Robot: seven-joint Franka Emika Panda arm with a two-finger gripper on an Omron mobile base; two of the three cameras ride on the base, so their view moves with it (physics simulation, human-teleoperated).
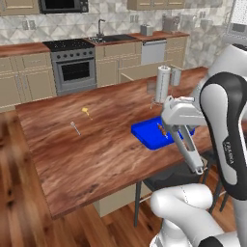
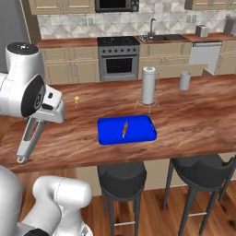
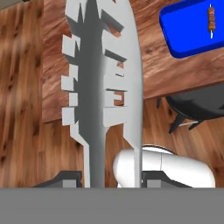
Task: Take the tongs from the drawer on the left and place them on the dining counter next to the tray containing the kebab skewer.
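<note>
The hand (image 3: 111,177) is gripping the tongs (image 3: 103,87), partly closed on them, and holding them over the near edge of the counter (image 1: 96,154). Off to one side, well apart from the hand, the tray (image 2: 126,129) is sitting on the counter with the kebab skewer (image 2: 124,129) lying in it. The right base view is showing the tongs slanting downward from the hand, while the hand view is showing their toothed arms.

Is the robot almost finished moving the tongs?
Partway. Done: the tongs are out of the drawer, clamped in the gripper. In hand: they hang over the near edge of the dining counter, off to one side of the blue tray holding the kebab skewer. Left: lay them on the counter beside the tray and let go.
</note>
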